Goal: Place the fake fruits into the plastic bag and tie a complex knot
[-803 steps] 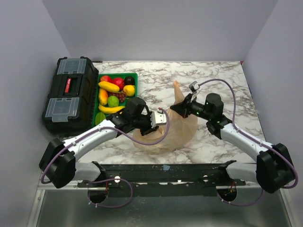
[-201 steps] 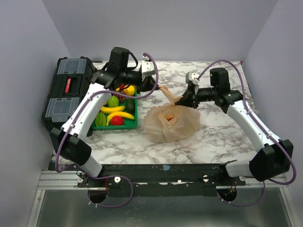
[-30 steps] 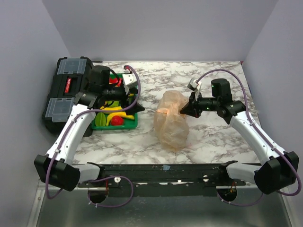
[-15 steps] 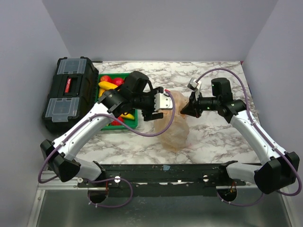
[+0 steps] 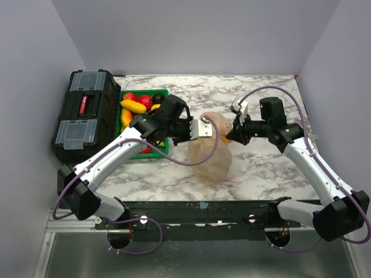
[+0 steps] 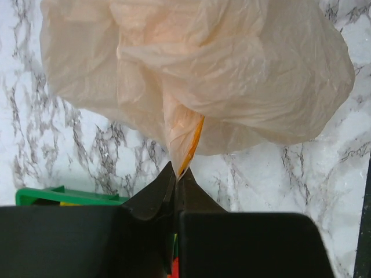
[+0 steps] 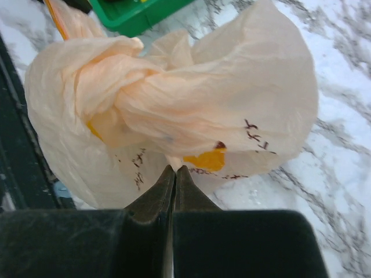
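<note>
Marble table [image 5: 261,92] inside plain grey walls. Black toolbox [image 5: 84,116] at far left, not in play.

Plastic bag [image 5: 211,156] stands mid-table between the two arms, just right of the green tray [image 5: 145,91]. Its bottom is on the marble and its top is drawn up and bunched.

Progress call: loading partial at best, tying underway, not finished.
- Tray holds several fake fruits [image 5: 133,106]: yellow, red and dark ones visible, some hidden under the left arm. So "all fruits in" isn't met, if that's the bar.
- Bag bulges as if loaded, but I can't count contents through the film.
- Orange-yellow patches on it could be print or fruit, can't tell.

Grippers:
- Left gripper [image 5: 207,128] is clamped on a thin pinch of plastic at the bag's upper left. Wrist view shows the jaws fully together on a drawn-out strip.
- Right gripper [image 5: 231,136] is likewise closed on film at the upper right.
- The two grip points face each other across the bag top.

Bag look: thin, crinkly, translucent pale peach, heavily creased, lower body slack.

Right wrist view shows a twisted bunch [image 7: 119,75] of plastic wrapped across the top, probably the first wrap of the knot. No cinched knot with tails visible. Left to do, by my read: cross, loop, tighten.
</note>
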Action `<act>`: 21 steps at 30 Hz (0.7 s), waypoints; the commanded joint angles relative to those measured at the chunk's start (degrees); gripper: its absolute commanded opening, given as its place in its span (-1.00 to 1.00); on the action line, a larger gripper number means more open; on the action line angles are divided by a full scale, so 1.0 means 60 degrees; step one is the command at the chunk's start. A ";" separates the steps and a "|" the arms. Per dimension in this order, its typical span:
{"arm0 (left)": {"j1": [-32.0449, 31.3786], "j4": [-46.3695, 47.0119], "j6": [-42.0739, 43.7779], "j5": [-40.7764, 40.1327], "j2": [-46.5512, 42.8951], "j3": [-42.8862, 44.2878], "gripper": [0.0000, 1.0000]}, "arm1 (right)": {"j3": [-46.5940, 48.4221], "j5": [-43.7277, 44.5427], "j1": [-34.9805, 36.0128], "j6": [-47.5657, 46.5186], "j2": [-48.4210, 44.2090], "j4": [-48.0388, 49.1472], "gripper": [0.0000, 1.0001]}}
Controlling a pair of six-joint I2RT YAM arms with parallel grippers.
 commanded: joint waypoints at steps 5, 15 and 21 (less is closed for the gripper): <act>0.1780 0.1057 -0.0829 0.0354 -0.0676 -0.1962 -1.00 | -0.1511 0.3133 -0.0328 -0.3166 -0.0835 -0.0654 -0.99; 0.2590 0.2206 -0.1166 0.0296 0.0316 -0.3023 -1.00 | -0.2170 0.2776 -0.0937 -0.3872 -0.0098 0.0074 -0.99; 0.2578 0.2192 -0.1730 0.0886 0.0546 -0.2499 -1.00 | -0.1523 0.1170 -0.0939 -0.4110 -0.0104 -0.1330 -0.78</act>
